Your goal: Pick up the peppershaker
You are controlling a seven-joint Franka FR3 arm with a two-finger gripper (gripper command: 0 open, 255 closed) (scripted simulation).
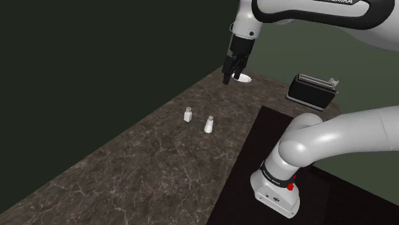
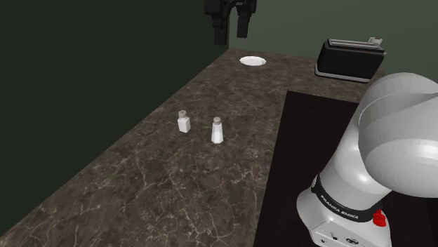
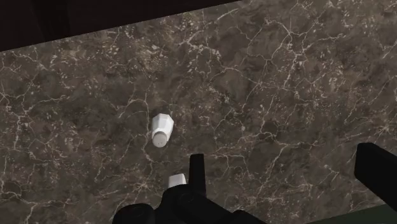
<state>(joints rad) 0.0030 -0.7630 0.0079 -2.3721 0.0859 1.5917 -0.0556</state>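
So: gripper parked high, pepper shaker untouched

All-black two-finger gripper (image 2: 231,38) hovering high over the far end of the dark marbled counter (image 2: 140,189), above the small white round plate (image 2: 253,61). Fingers spread wide, clasping nothing. Probably held high for a clear look down before descent.

Two shakers upright mid-counter, near each other, not touching. Target probably the small white square-bodied shaker with greyish cap (image 2: 184,121); cannot rule out the white tapered shaker (image 2: 217,130) beside it. Small, narrow, smooth-looking: calls for a centred pinch across the body, or risks tipping it into the neighbour.

Exterior views beside stand (image 1: 252,150), sharing countertop (image 1: 147,166), wrist view overhead
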